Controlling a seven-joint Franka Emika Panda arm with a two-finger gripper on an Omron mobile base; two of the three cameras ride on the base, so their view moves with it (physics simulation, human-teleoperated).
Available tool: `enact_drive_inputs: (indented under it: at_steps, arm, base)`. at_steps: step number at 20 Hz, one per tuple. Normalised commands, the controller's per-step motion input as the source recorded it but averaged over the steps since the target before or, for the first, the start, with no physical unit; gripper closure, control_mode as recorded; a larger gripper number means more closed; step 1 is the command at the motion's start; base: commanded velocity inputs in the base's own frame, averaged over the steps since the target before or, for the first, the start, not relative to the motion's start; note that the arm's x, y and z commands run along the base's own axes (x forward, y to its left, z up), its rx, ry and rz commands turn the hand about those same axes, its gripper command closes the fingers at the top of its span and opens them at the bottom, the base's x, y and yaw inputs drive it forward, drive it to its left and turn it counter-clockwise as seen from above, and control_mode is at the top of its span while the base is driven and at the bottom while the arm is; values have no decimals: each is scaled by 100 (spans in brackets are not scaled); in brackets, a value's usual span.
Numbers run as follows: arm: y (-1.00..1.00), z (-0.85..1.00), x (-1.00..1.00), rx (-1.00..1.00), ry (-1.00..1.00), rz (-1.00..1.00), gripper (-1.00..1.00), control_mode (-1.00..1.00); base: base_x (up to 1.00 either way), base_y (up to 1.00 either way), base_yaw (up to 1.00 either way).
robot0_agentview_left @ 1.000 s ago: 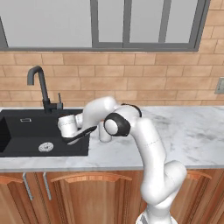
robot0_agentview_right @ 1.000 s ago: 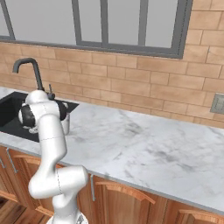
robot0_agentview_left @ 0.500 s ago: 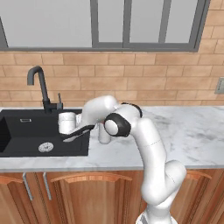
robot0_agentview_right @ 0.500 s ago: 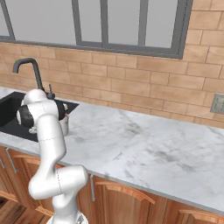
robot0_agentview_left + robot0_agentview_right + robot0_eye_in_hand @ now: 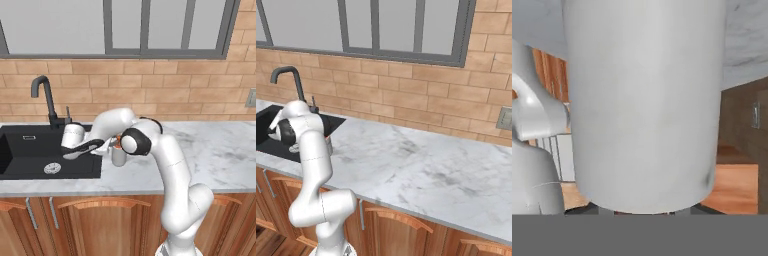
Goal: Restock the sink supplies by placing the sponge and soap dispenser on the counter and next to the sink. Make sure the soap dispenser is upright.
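Observation:
The soap dispenser [image 5: 119, 157] is a small white bottle with an orange pump top. It is upright at the counter [image 5: 215, 155] just right of the black sink [image 5: 30, 150]. I cannot tell whether its base touches the stone. My gripper [image 5: 114, 148] is shut on it from the sink side. In the hand view the bottle's white body [image 5: 647, 100] sits right in front of the camera and hides the fingertips. In the right base view the bottle [image 5: 329, 146] shows beside my forearm, at the sink's [image 5: 266, 125] edge. The sponge is out of view.
A tall black faucet [image 5: 42, 95] stands behind the basin, against the tan brick backsplash. The marbled counter [image 5: 431, 165] stretches far to the right. Brown cabinet fronts [image 5: 75, 220] run below it. My arm arches over the counter's left part.

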Motion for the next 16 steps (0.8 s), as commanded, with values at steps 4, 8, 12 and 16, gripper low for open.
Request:
enact_drive_inputs:
  at_steps: [4,8,12,16]
  arm:
    - [0,-3,9,0,-14,0,-100,-100]
    - [1,0,0,0,-13,0,-100,-100]
    - [8,4,5,0,-14,0,-100,-100]
    - [25,33,0,0,-22,0,-100,-100]
  base:
    - [0,0,0]
    - [0,0,0]
    - [0,0,0]
    - [0,0,0]
